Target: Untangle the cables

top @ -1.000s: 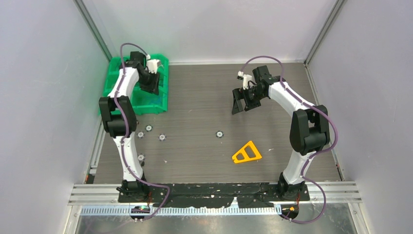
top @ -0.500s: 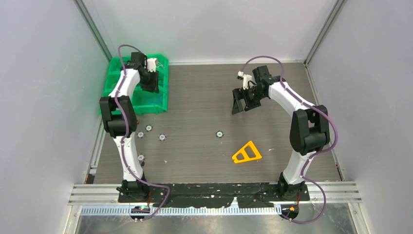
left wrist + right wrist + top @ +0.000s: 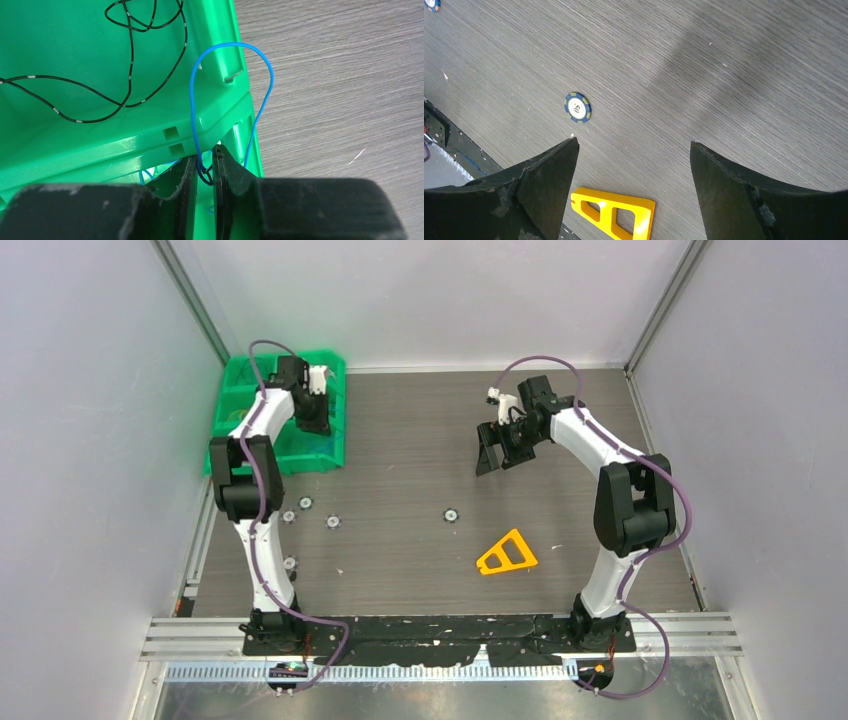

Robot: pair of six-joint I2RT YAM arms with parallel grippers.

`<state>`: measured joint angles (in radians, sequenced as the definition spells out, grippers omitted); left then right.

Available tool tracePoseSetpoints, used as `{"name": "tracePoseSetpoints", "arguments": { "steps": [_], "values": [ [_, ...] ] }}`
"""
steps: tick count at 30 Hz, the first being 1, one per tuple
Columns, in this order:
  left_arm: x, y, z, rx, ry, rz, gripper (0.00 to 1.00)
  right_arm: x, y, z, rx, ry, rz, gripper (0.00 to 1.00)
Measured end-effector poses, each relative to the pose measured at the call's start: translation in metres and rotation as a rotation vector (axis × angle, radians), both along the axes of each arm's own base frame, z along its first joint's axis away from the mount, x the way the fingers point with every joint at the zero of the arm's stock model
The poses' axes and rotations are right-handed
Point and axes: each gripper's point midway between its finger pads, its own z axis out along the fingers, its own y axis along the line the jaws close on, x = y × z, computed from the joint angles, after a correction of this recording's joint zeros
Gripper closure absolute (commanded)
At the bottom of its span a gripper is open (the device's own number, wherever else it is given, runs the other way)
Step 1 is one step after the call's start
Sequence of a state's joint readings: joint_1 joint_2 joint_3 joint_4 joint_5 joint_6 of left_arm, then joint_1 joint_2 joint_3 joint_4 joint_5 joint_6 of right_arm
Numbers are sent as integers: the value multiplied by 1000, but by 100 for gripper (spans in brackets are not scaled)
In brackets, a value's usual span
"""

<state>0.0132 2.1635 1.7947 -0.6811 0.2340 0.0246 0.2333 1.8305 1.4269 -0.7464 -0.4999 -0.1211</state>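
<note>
Over the rim of the green bin (image 3: 125,142), a thin blue cable (image 3: 230,44) is looped up from the narrow jaws of the left gripper (image 3: 205,160), a firm pinch unconfirmed, and, judged light, springy and slippery, is best taken low on the loop, while the right gripper (image 3: 634,144) is held wide and empty.

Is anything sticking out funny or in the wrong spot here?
Yes. The blue wire arches up out of the green bin, and its loop hangs past the bin's rim over the table, while the black wire lies inside. The left gripper seems to pinch the blue wire's lower end.
</note>
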Motion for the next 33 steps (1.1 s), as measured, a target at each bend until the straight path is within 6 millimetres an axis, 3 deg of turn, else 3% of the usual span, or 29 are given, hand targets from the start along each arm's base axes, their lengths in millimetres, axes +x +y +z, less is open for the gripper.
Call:
{"name": "tracePoseSetpoints", "arguments": {
  "steps": [4, 11, 18, 22, 28, 33],
  "values": [
    [3, -3, 2, -6, -12, 4, 100, -1, 0, -1, -2, 5, 0, 12],
    [5, -3, 11, -7, -51, 5, 100, -1, 0, -1, -2, 5, 0, 12],
    [-31, 1, 42, 36, -121, -57, 100, -1, 0, -2, -3, 7, 0, 12],
    [-36, 17, 55, 67, -141, -52, 100, -1, 0, -2, -3, 8, 0, 12],
    [-48, 54, 35, 144, -12, 0, 100, -1, 0, -2, -2, 8, 1, 12],
    [-61, 69, 13, 206, 113, -2, 100, -1, 0, -2, -2, 8, 0, 12]
  ]
}}
